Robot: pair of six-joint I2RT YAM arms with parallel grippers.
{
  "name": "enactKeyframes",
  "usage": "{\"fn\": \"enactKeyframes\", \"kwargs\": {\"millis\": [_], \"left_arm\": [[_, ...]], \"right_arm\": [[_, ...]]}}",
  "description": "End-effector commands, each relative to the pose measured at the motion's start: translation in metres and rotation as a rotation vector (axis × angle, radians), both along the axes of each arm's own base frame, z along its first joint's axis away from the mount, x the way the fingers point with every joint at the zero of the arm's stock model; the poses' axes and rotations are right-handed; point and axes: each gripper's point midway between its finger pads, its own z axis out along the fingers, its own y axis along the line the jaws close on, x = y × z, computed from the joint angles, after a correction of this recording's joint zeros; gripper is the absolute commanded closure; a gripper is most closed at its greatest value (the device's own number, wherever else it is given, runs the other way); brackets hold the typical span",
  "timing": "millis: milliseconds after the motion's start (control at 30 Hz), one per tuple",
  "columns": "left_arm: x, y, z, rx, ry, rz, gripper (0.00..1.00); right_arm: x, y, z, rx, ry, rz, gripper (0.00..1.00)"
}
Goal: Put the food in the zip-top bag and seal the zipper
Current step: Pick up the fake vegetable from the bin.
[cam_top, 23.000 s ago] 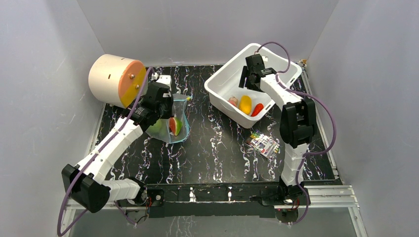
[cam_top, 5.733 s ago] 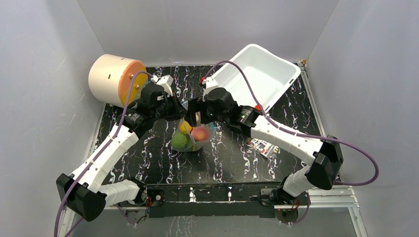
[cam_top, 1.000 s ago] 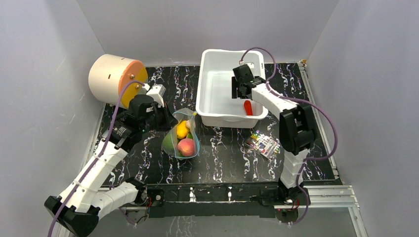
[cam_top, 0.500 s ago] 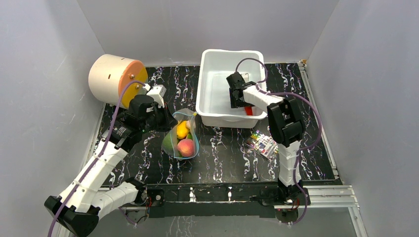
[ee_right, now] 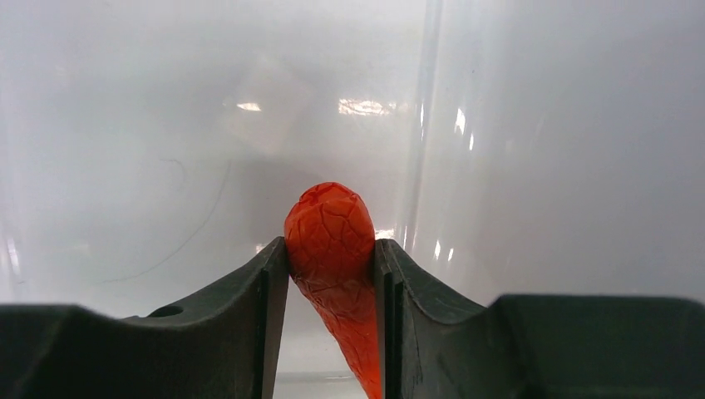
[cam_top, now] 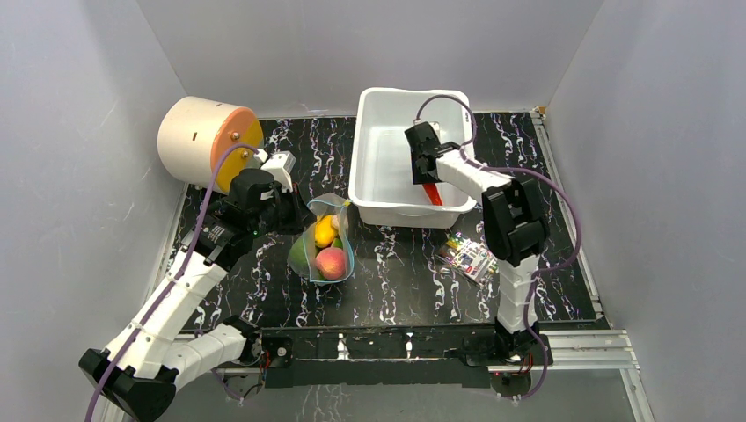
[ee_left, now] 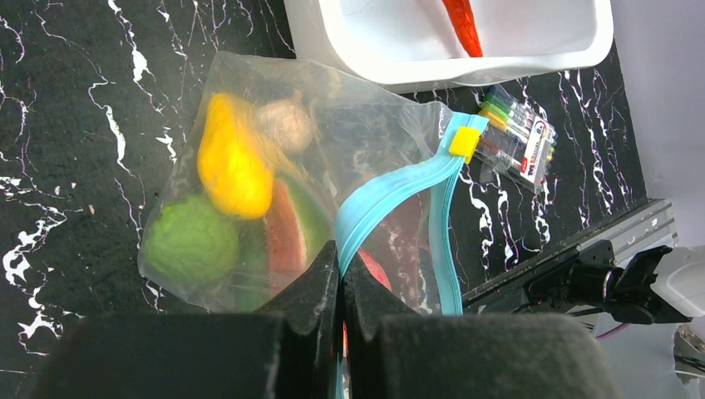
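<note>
The clear zip-top bag (cam_top: pixel 322 246) hangs from my left gripper over the black mat, holding yellow (ee_left: pixel 231 162), green (ee_left: pixel 189 243), pink and red-green toy foods. My left gripper (ee_left: pixel 341 264) is shut on the bag's blue-teal zipper strip (ee_left: pixel 391 184) at the mouth, which has a yellow slider tab (ee_left: pixel 464 141). In the top view the left gripper (cam_top: pixel 295 211) sits at the bag's upper left. My right gripper (ee_right: pixel 331 253) is inside the white bin (cam_top: pixel 369 149), shut on a red-orange toy pepper (ee_right: pixel 334 241). The pepper also shows in the top view (cam_top: pixel 432 192) and in the left wrist view (ee_left: pixel 462 25).
A tan cylinder with an orange face (cam_top: pixel 208 141) lies at the back left. A flat colourful printed packet (cam_top: pixel 469 256) lies on the mat right of the bag, also in the left wrist view (ee_left: pixel 517 137). Grey walls enclose the mat.
The right gripper has dropped onto the red pepper in the bin and closed on it. The left gripper and the bag have not moved in the last second.
</note>
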Motion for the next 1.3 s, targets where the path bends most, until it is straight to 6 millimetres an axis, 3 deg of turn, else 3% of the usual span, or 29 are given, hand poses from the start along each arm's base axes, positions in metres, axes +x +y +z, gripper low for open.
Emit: {"fn": "enactKeyframes", "kwargs": {"millis": [0, 367, 600, 833, 1000, 1133, 1267], "left_arm": [[-0.001, -0.003, 0.009, -0.027, -0.020, -0.009, 1.00], [0.001, -0.004, 0.012, -0.028, -0.027, -0.010, 1.00], [0.002, -0.010, 0.013, -0.051, -0.015, -0.022, 1.00], [0.000, -0.019, 0.020, -0.101, 0.002, -0.038, 1.00], [-0.001, -0.022, 0.023, -0.134, 0.006, -0.032, 1.00], [-0.002, -0.026, 0.026, -0.161, 0.012, -0.038, 1.00], [-0.002, -0.029, 0.030, -0.170, 0.008, -0.055, 1.00]], "right_arm": [[0.020, 0.011, 0.075, 0.086, -0.196, 0.034, 0.74], [0.004, 0.014, 0.151, 0.194, -0.354, 0.066, 0.77], [-0.020, 0.035, 0.202, 0.343, -0.421, 0.184, 0.77], [-0.065, 0.067, 0.276, 0.553, -0.609, 0.375, 0.78], [-0.112, 0.090, 0.339, 0.703, -0.798, 0.584, 0.80], [-0.147, 0.107, 0.366, 0.772, -0.888, 0.756, 0.79], [-0.178, 0.123, 0.380, 0.838, -0.915, 0.903, 0.79]]}}
